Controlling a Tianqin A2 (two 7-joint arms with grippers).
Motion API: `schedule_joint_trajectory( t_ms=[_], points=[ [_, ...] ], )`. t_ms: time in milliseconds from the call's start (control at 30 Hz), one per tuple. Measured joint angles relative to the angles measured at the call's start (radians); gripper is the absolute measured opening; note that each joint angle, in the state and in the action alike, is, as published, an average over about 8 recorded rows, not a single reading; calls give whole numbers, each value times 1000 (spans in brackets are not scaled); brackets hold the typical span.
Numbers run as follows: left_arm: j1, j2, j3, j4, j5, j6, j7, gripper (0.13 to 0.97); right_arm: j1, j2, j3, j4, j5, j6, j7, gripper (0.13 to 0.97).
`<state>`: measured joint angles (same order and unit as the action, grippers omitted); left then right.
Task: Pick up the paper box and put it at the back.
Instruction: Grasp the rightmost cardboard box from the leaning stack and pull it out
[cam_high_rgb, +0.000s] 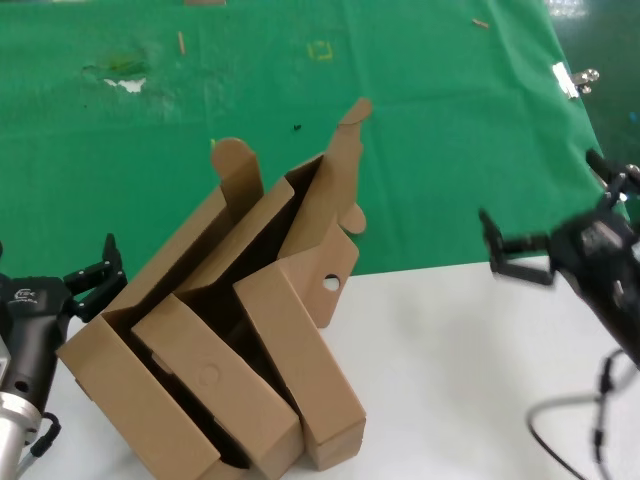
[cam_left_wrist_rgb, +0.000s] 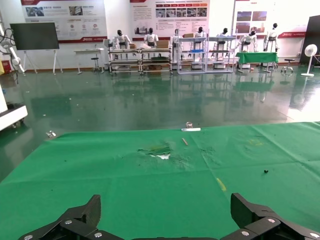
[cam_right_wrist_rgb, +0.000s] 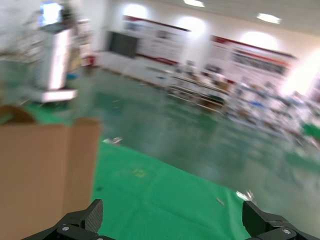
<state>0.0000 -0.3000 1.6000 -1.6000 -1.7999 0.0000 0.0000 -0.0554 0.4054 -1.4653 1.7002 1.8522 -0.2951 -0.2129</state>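
The paper box (cam_high_rgb: 327, 235) stands on edge in the middle of the head view, its lid (cam_high_rgb: 351, 128) raised. A flap with a small round hole (cam_high_rgb: 331, 284) faces me. It leans in among other brown boxes, at the border of the white tabletop and the green cloth at the back (cam_high_rgb: 430, 120). My left gripper (cam_high_rgb: 98, 277) is open beside the left end of the box pile, holding nothing. My right gripper (cam_high_rgb: 508, 254) is open in the air to the right, well apart from the paper box. A brown cardboard panel (cam_right_wrist_rgb: 45, 175) shows in the right wrist view; which box it is I cannot tell.
A long carton (cam_high_rgb: 150, 300) with a rounded tab flap (cam_high_rgb: 236, 160) and two slim boxes (cam_high_rgb: 215, 385) (cam_high_rgb: 300, 365) lie against the paper box. The white tabletop (cam_high_rgb: 460, 380) stretches right of the pile. A metal clip (cam_high_rgb: 574, 79) lies at the cloth's right edge, a black cable (cam_high_rgb: 565, 432) near the right arm.
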Motion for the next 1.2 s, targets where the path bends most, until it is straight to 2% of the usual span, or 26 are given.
schedule_joint_trajectory(
  t_ms=[133, 267, 367, 500, 633, 833, 1200],
  points=[
    [0, 0, 0, 0, 0, 0, 0, 896, -95, 71, 91, 26, 69, -191, -187, 966],
    [0, 0, 0, 0, 0, 0, 0, 859, -190, 148, 132, 21, 130, -382, -375, 966],
    [0, 0, 0, 0, 0, 0, 0, 805, -234, 189, 113, 4, 144, -505, -496, 966],
    [0, 0, 0, 0, 0, 0, 0, 734, -244, 214, 38, -23, 118, -609, -601, 966],
    [0, 0, 0, 0, 0, 0, 0, 734, -207, 216, -54, -47, 71, -644, -649, 955],
    [0, 0, 0, 0, 0, 0, 0, 579, -119, 182, -161, -75, 17, -628, -664, 936],
    [0, 0, 0, 0, 0, 0, 0, 333, -36, 163, -268, -102, -34, -596, -653, 800]
  ],
)
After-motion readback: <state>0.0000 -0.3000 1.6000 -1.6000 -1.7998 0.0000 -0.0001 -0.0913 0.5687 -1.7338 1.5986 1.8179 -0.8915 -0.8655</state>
